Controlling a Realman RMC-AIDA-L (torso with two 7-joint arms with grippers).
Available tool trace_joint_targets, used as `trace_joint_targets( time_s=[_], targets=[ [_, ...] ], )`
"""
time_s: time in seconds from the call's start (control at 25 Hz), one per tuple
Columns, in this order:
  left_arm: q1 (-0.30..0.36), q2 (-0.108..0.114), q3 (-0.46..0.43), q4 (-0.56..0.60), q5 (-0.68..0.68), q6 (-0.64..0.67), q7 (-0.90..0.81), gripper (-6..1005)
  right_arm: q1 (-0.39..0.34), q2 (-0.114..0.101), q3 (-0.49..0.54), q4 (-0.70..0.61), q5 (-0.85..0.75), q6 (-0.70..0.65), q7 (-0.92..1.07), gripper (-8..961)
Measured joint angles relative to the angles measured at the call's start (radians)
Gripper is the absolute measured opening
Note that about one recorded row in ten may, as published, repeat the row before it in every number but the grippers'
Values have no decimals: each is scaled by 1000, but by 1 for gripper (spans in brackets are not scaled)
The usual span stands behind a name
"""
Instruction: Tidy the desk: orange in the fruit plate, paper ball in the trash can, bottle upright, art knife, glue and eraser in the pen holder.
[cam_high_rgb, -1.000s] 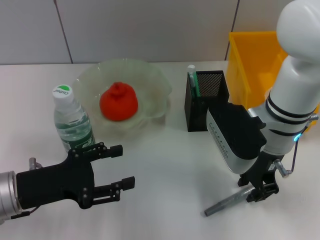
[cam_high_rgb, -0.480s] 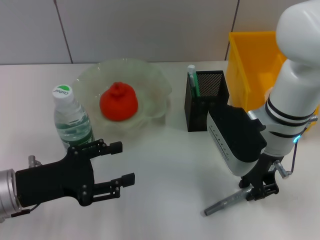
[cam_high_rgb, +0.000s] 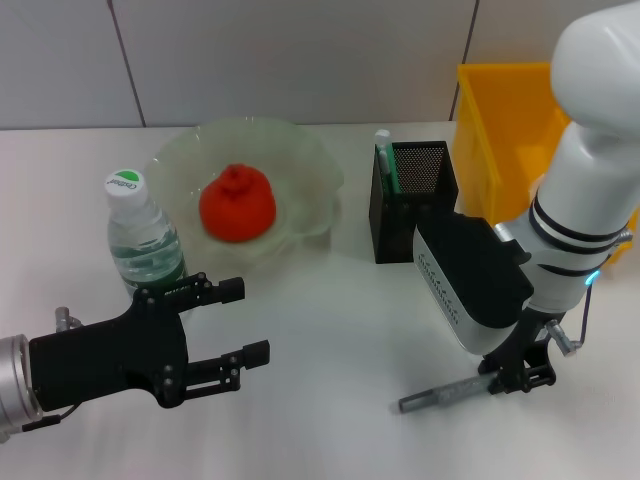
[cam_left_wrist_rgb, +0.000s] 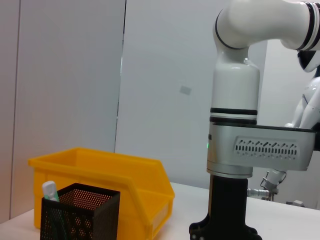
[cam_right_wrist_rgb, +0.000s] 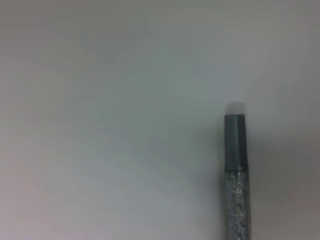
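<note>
Head view shows the art knife (cam_high_rgb: 447, 395), a slim grey glittery stick, lying nearly flat on the white desk (cam_high_rgb: 330, 330) with its far end under the right gripper (cam_high_rgb: 517, 379). The jaws appear closed on that end, though the arm's bulk hides the actual contact, so I judge the grip rather than see it. In the right wrist view the knife (cam_right_wrist_rgb: 235, 175) runs out from the camera with its dark cap over bare tabletop.

Behind the right arm stands the black mesh pen holder (cam_high_rgb: 413, 200), already holding a white-and-green stick, with the yellow bin (cam_high_rgb: 505, 120) beside it. Further off, the orange (cam_high_rgb: 238, 204) sits in the glass fruit plate (cam_high_rgb: 300, 160) and the water bottle (cam_high_rgb: 143, 244) stands upright. The left gripper (cam_high_rgb: 235, 323) hovers raised near the bottle, its jaws apart and empty.

The risk, as I judge it, lies in the end-on hold: gripped so far from its middle, the knife may pivot or slip on lifting, and a drooping tip could catch the holder's rim instead of dropping inside.
</note>
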Motion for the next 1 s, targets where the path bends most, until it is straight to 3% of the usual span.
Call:
trace_joint_targets(
  time_s=[0.28,0.52,0.68,0.96,1.0],
  targets=[
    [0,0,0,0,-1,0,0,753,-23,-6,33,-74,24,-24,0,147],
    [0,6,-1,1,-40,36,0,751,-86,-8,177,-245,71,-120,0,148],
    [1,9,-2,25,-55,63,-2,750,-111,-8,206,-316,92,-159,17,144],
    [6,6,2,159,-49,67,-105,749,-166,-7,212,-487,97,-204,114,140],
    [6,10,8,232,-44,62,-175,749,-174,-7,212,-511,100,-209,127,140]
  ],
)
